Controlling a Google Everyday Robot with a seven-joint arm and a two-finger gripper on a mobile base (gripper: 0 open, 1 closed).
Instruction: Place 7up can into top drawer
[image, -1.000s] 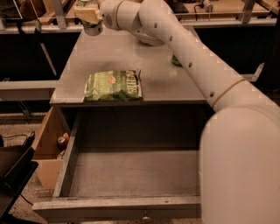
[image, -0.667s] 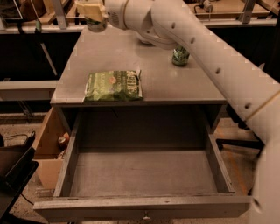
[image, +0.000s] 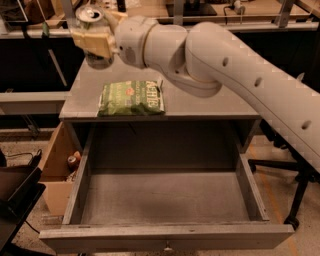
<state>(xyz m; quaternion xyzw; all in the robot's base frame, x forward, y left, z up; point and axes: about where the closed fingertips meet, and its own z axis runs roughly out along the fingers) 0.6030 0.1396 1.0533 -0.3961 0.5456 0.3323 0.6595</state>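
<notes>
My gripper (image: 93, 39) is above the table's far left corner, shut on the 7up can (image: 90, 14). The can's silver top shows above the tan fingers (image: 95, 44) and its pale lower end sticks out below them. The can stands upright and is held clear of the tabletop (image: 200, 107). The top drawer (image: 165, 197) is pulled wide open below the table's front edge, with its grey bottom bare and a small knob on its front panel. The gripper is behind and to the left of the drawer.
A green chip bag (image: 131, 98) lies on the tabletop near the front edge, to the right of the gripper. A cardboard box (image: 55, 160) with small items stands left of the drawer. A black object (image: 15, 200) is at the lower left. A chair base (image: 296, 200) is at the right.
The gripper with the can has come a little left, toward the camera. The arm has swung across the table and now hides the dark green can at the back.
</notes>
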